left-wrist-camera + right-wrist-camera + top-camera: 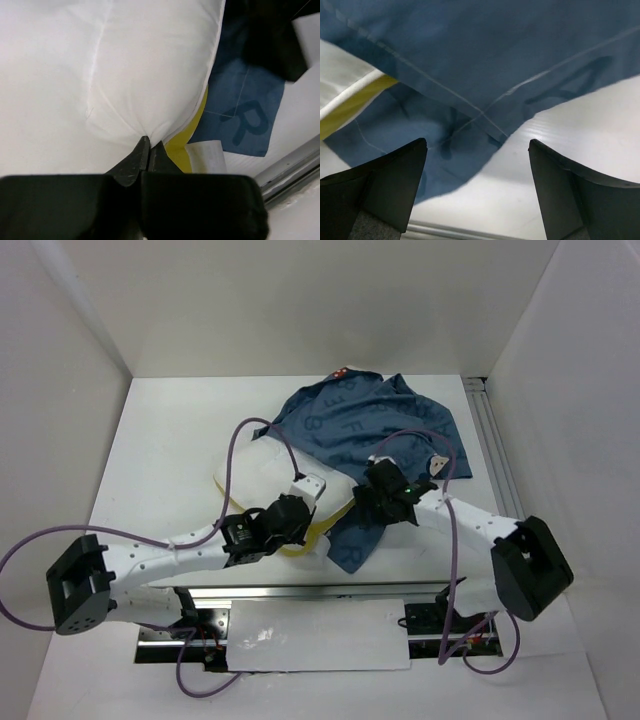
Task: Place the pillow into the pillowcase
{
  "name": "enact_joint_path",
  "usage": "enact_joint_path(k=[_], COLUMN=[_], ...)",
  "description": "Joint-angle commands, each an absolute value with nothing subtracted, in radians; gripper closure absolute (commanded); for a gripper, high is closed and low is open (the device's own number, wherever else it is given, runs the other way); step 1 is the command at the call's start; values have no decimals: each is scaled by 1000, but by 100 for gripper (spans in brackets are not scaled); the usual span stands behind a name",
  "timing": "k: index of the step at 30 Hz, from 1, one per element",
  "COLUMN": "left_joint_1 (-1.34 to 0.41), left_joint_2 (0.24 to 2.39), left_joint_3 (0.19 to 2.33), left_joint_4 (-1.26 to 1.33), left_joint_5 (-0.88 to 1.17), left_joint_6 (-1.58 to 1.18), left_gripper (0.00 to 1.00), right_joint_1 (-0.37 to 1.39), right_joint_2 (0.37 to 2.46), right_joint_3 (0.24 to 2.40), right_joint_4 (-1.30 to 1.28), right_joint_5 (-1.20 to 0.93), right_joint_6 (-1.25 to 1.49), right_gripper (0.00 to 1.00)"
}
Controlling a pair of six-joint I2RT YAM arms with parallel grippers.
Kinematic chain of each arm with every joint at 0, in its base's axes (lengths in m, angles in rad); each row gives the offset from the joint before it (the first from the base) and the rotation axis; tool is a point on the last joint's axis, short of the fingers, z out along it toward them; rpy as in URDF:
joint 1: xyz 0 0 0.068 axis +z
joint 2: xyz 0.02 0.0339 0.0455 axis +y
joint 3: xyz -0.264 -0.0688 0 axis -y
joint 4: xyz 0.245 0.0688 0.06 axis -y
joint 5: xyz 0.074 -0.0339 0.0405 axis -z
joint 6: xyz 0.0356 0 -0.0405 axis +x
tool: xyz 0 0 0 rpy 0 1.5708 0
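White-shelled left arm (pixel 170 562) and right arm (pixel 472 525) carry black joints, black wedge-shaped jaws and looping purple cables (pixel 233 455).

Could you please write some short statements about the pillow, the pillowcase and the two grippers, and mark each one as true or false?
1. The left gripper is shut on a corner of the pillow. True.
2. The right gripper grips the pillowcase. False: its jaws stand open over the cloth's edge and hold nothing.
3. The pillow is wholly inside the pillowcase. False: much of the white pillow lies bare.
4. The pillow has a yellow edge. True.
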State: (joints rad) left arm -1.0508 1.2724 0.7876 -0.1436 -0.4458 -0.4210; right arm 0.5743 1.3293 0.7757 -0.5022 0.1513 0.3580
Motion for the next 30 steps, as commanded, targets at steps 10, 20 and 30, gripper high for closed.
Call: enact_joint_path(k=[10,20,30], left_joint_1=[-1051,-1051,-1040], left_joint_2=[1170,1192,1360], left_joint_3=[861,1026,1209], left_joint_4=[-92,109,180], left_joint_5=[-466,-557,-676], left_joint_6=[-385,-250,-178], left_gripper=[100,100,100], right_joint_1=[666,784,802], right_joint_2=[1447,1122,999], right_joint_3=[884,963,1091], right_joint_4=[-359,-341,-199], right_joint_5=[560,-91,-820], right_joint_6=[443,223,140], right_gripper=[90,100,100])
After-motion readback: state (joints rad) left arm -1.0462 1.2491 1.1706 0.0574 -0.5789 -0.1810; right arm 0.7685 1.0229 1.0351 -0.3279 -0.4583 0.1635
